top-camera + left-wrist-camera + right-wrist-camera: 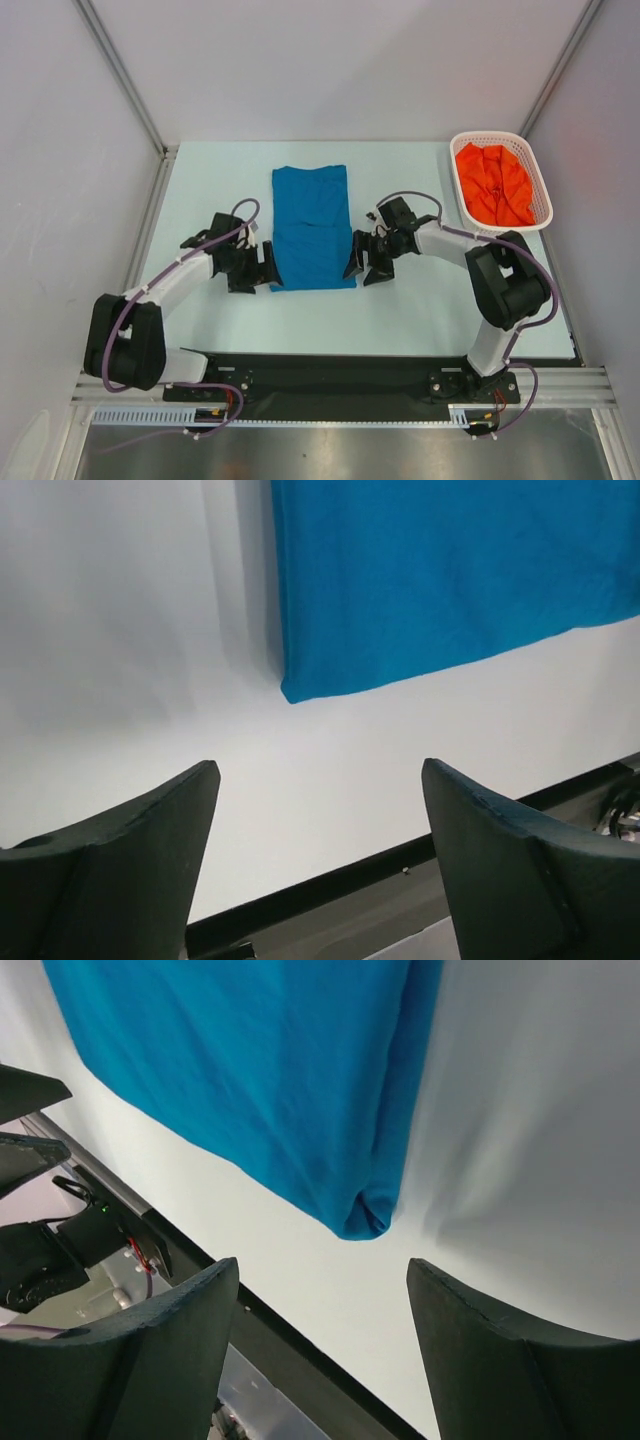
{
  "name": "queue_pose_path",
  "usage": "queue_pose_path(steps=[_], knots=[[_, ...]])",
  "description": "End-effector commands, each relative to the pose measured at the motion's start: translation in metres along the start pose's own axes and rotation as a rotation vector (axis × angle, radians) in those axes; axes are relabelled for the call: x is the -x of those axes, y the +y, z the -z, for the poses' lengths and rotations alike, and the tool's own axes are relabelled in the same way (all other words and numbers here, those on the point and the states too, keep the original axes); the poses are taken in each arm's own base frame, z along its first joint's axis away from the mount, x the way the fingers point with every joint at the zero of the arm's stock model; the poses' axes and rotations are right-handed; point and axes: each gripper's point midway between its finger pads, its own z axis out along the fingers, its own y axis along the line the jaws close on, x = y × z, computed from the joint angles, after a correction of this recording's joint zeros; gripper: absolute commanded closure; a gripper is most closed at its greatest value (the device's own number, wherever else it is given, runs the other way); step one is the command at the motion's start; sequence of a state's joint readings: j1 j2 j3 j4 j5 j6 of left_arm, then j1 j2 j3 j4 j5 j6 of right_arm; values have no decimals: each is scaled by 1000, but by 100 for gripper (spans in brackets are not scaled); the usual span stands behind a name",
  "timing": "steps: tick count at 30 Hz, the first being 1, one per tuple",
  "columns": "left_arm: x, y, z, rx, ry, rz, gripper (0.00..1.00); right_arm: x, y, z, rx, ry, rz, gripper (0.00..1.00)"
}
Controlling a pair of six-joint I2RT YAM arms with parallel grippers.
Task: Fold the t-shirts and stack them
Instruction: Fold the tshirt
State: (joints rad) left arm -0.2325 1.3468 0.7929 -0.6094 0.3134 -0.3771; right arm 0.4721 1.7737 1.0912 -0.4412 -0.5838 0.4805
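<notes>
We note the folded blue t-shirt (pixel 312 228) flat at table (pixel 420 310) centre; left fingers (pixel 130 860) and right fingers (pixel 500 1360) stand apart, empty, flanking its lower corners. The orange-red t-shirt (pixel 493 185) lies in the basket (pixel 487 137), upper right.

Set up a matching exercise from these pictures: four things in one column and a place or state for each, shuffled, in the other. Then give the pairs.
Things
1. blue t-shirt
2. orange-red t-shirt
3. basket
4. left claw

Places or states
A. crumpled inside a container
B. open, holding nothing, beside the near left corner of folded cloth
C. standing at the far right corner of the table
D. folded flat in the middle, between the two arms

Pairs: 1-D, 2-A, 3-C, 4-B
</notes>
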Motion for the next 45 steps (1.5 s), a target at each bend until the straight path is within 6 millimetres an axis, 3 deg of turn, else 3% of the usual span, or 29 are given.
queue_pose_path(steps=[1, 6, 11, 14, 22, 29, 32, 33, 39, 45], knots=[[15, -24, 2, -122, -66, 35, 14, 7, 18, 0, 72, -68, 5, 25], [7, -20, -16, -141, -54, 112, 17, 2, 4, -8, 56, -102, -49, 27], [-7, -3, -33, -81, 1, 219, 25, 0, -10, -21, 30, -99, -122, 32], [-5, 3, -35, -54, -16, 264, 29, 1, -11, -25, 38, -108, -157, 39], [1, 14, -37, 4, -60, 309, 38, 7, -18, -21, 7, -157, -188, 44], [4, 6, -43, -68, -72, 305, 41, 4, -22, -26, -22, -141, -181, 46], [1, 12, -38, -44, -106, 283, 37, 6, -22, -17, -70, -163, -100, 41], [-1, 13, -33, -41, -126, 272, 30, 6, -26, -14, -94, -172, -83, 38], [-1, 23, -12, 29, -183, 199, 14, 3, -37, 2, -182, -176, 77, 27], [24, 3, 44, 54, -364, 19, 13, 0, -11, 31, -264, -233, 400, 14]])
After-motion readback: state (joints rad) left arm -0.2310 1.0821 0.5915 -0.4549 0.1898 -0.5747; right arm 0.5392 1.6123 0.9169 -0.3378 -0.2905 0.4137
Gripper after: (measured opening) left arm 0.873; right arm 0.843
